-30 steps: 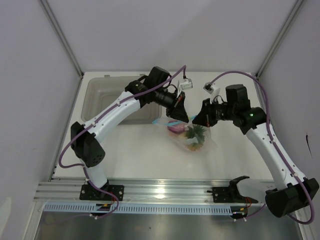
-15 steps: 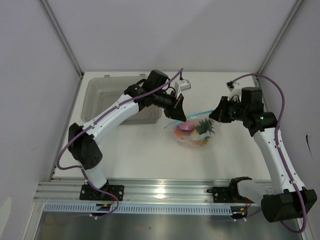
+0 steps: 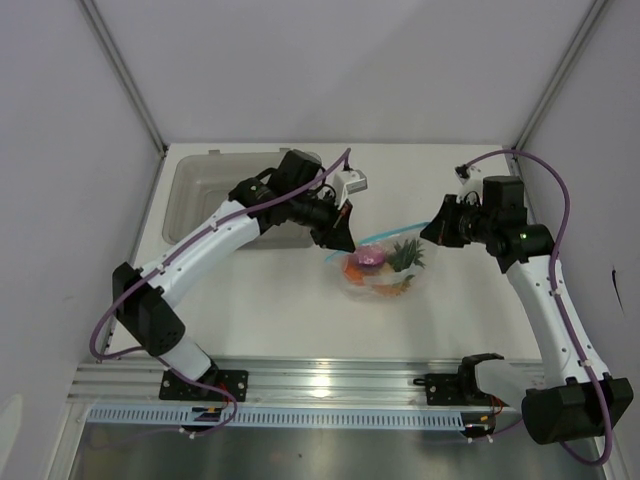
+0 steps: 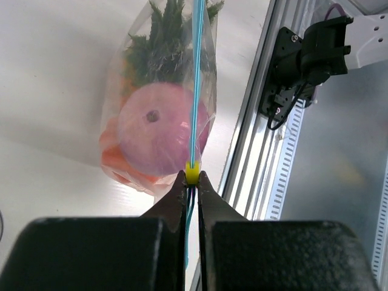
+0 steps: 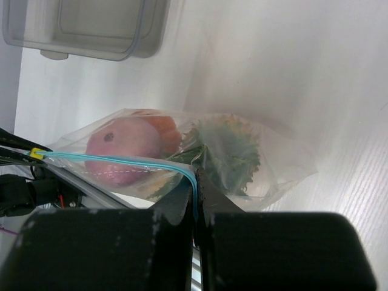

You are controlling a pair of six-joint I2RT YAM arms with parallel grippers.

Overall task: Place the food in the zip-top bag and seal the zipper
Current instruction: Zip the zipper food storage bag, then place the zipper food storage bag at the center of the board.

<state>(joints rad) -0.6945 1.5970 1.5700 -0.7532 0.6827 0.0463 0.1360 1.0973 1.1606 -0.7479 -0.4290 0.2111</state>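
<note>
The zip-top bag (image 3: 382,270) hangs stretched between my two grippers above the table. Inside lies the food: a purple-red onion (image 4: 160,127), an orange piece (image 4: 112,142) and the pineapple's green leaves (image 4: 160,54). The light blue zipper (image 4: 197,91) runs taut along the bag's mouth. My left gripper (image 4: 192,177) is shut on the zipper's left end, right behind a yellow slider (image 4: 192,173). My right gripper (image 5: 195,179) is shut on the zipper's (image 5: 121,161) other end. From above, the left gripper (image 3: 344,242) and the right gripper (image 3: 428,232) flank the bag.
A grey translucent tray (image 3: 215,200) sits at the table's back left, behind the left arm, and also shows as the tray (image 5: 91,27) in the right wrist view. An aluminium rail (image 3: 330,385) with both arm bases runs along the near edge.
My right gripper swung right and pulled the bag's mouth taut. My left gripper then drew leftwards along the zipper. The bag shifted slightly right overall.
</note>
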